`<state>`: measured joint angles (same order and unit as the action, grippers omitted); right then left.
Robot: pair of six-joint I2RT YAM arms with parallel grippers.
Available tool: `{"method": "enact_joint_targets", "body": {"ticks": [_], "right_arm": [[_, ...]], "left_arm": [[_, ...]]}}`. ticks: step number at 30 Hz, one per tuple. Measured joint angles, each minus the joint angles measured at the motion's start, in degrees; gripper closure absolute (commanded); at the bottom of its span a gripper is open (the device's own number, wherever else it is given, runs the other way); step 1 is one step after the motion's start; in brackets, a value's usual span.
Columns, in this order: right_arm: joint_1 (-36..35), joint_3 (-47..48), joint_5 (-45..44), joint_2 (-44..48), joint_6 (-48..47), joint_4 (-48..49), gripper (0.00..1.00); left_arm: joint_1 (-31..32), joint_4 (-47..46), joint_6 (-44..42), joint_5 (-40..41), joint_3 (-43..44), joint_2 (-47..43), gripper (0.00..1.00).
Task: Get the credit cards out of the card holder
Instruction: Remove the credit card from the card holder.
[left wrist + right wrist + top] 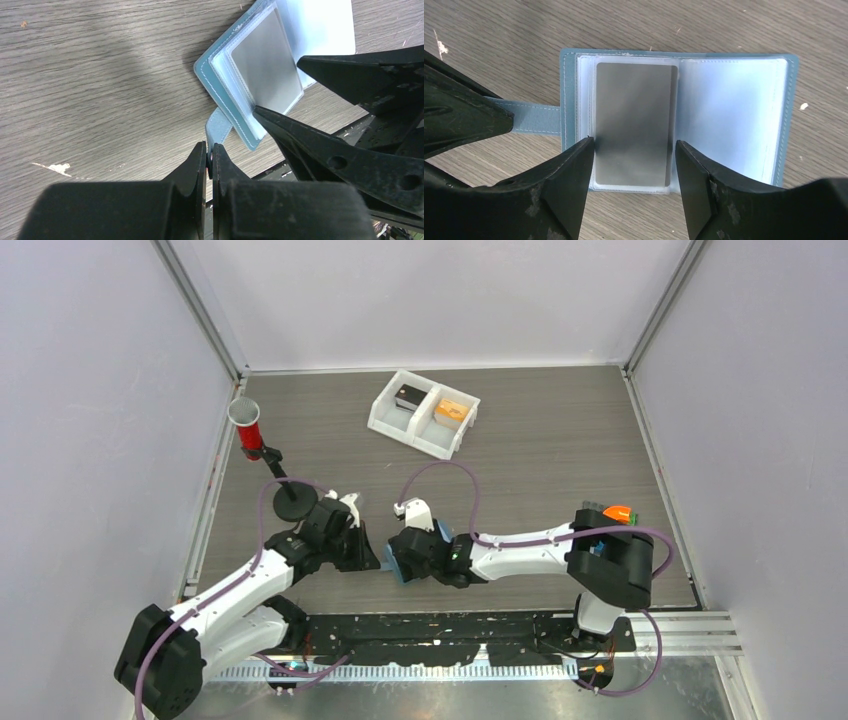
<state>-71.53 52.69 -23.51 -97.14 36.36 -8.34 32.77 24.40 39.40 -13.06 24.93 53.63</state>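
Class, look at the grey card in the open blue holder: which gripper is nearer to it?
Right. The right gripper straddles the card, one jaw beside each long edge. The left gripper is off beside the holder, shut on its strap.

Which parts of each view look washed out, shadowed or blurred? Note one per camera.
Right wrist: one sleeve of the card holder is washed out to pale white, and the credit card shows a streaky sheen. Left wrist: the left gripper, near the lens, looks soft; a broad shadow crosses the table. Top external: evenly lit, no glare.
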Motion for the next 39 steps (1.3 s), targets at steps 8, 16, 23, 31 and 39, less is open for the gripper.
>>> {"method": "enact_joint_targets", "body": {"ticks": [8,16,23,31,39], "right_arm": [[0.0,-0.2,-2.69,1.99,-0.17,-1.79,0.32],[-0.04,-1.18,-3.56,3.8,-0.37,-2.03,0.34],[0.96,-2.1,-5.29,8.17,-1.7,-3.28,0.34],[5.88,-6.29,-5.55,11.74,-2.32,-4.15,0.34],[12.98,-12.02,2.05,20.04,-4.85,-2.64,0.38]], "left_arm": [[0.0,0.07,-0.02,0.02,0.0,0.2,1.0],[0.0,-0.09,0.02,0.02,0.0,0.79,1.0],[0.0,0.63,0.0,0.42,0.0,1.14,1.0],[0.0,2.38,-0.02,1.29,0.0,1.14,0.97],[0.0,6.38,-0.83,2.03,3.69,1.07,0.64]]}}
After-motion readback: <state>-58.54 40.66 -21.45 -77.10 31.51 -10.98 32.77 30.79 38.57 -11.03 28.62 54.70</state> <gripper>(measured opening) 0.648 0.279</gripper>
